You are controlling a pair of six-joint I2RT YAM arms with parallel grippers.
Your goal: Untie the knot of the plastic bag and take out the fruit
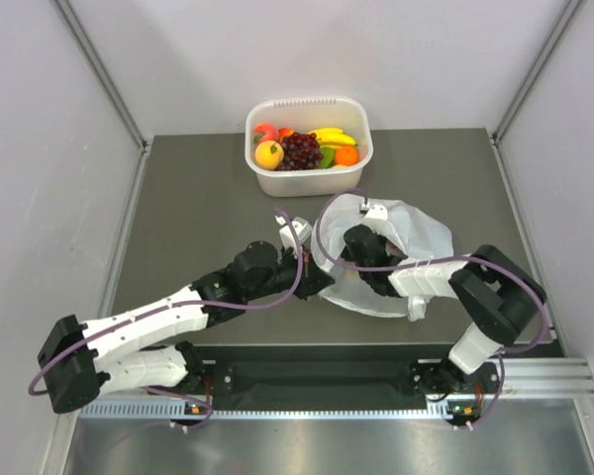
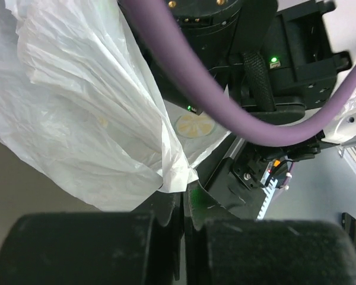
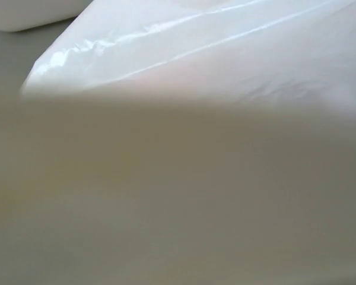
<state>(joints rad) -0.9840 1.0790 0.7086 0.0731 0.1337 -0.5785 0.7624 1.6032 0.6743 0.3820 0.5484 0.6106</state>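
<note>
The plastic bag (image 1: 416, 233) lies crumpled and open in the middle of the table. My left gripper (image 1: 317, 280) is at its left edge. In the left wrist view the jaws (image 2: 184, 205) are shut on a gathered fold of the bag (image 2: 77, 119). My right gripper (image 1: 368, 237) reaches into the bag's mouth; plastic hides its fingers. The right wrist view shows mostly blurred white plastic (image 3: 225, 47) close to the lens. No knot shows. Fruit (image 1: 299, 150) lies in the white tub (image 1: 307, 180): peaches, dark grapes and an orange one. No fruit shows inside the bag.
The tub stands at the back centre, with yellow bananas (image 1: 334, 136) among the fruit; its corner shows in the right wrist view (image 3: 24, 15). White walls close in both sides. A metal rail (image 1: 535, 374) runs along the near edge by the arm bases.
</note>
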